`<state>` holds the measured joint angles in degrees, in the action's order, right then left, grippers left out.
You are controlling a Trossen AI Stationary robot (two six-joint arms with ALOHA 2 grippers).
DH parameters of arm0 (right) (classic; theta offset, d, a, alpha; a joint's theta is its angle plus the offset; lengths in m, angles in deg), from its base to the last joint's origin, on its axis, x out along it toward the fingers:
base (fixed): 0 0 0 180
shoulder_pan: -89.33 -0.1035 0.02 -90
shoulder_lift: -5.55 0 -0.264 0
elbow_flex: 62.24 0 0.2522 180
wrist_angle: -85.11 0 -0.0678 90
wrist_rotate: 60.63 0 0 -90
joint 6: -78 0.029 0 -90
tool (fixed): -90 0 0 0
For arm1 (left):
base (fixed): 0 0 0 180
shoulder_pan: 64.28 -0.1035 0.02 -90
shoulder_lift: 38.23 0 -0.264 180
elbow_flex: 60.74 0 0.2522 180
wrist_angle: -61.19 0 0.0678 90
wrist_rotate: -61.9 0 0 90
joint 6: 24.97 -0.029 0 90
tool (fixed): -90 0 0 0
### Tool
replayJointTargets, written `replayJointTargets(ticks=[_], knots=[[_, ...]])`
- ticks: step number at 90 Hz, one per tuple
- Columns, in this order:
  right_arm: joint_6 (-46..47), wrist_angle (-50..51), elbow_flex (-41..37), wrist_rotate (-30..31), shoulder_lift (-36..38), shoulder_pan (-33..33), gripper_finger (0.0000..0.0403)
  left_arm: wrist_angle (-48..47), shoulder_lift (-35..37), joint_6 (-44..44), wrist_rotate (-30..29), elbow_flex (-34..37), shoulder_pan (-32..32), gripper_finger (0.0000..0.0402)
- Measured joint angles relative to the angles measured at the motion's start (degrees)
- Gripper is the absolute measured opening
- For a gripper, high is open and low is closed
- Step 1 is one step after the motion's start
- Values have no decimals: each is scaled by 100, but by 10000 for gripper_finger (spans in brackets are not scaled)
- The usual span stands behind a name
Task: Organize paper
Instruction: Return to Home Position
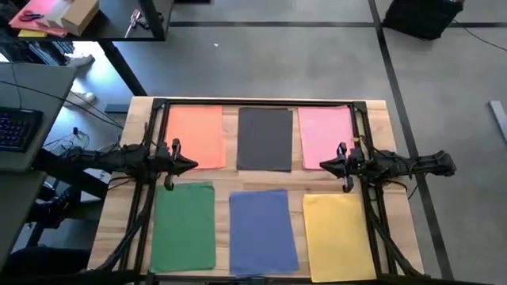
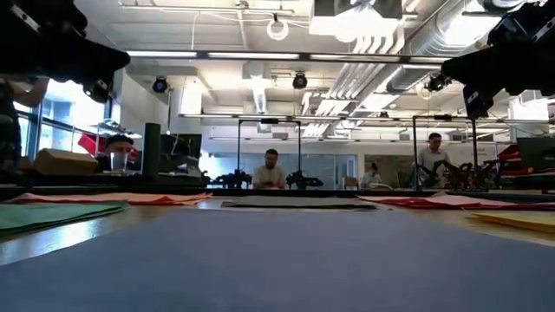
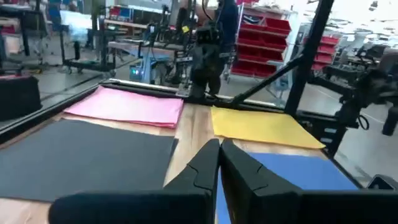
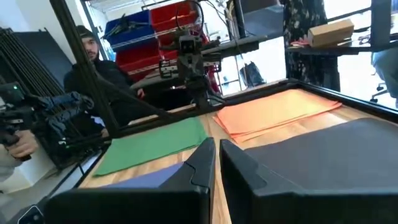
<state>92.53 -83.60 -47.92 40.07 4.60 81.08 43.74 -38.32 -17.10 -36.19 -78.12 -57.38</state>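
Observation:
Six stacks of paper lie flat on the wooden table in two rows. Orange (image 1: 196,136), dark grey (image 1: 265,138) and pink (image 1: 325,134) form the far row. Green (image 1: 184,226), blue (image 1: 261,229) and yellow (image 1: 339,236) form the near row. My left gripper (image 1: 195,165) hovers shut by the orange stack's near left corner and points right; its wrist view shows the fingers (image 3: 205,163) closed together. My right gripper (image 1: 321,165) hovers shut by the pink stack's near left corner and points left, its fingers (image 4: 236,165) closed as well. Neither holds anything.
A black frame (image 1: 253,103) runs around the table's far edge and sides. A strip of bare wood (image 1: 261,177) separates the two rows. A desk with a keyboard (image 1: 16,127) stands left of the table. People sit in the room beyond (image 2: 271,169).

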Motion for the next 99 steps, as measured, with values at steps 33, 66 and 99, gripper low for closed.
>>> replayJointTargets(ticks=[33,66,99], knots=[[-1,6,1,0,-18,0,7,575,-66,27,-277,293,2,0],[-1,6,2,2,-22,0,7,569,-125,91,-257,293,2,0],[-1,8,2,2,-21,0,7,564,-125,93,-257,291,2,0]])
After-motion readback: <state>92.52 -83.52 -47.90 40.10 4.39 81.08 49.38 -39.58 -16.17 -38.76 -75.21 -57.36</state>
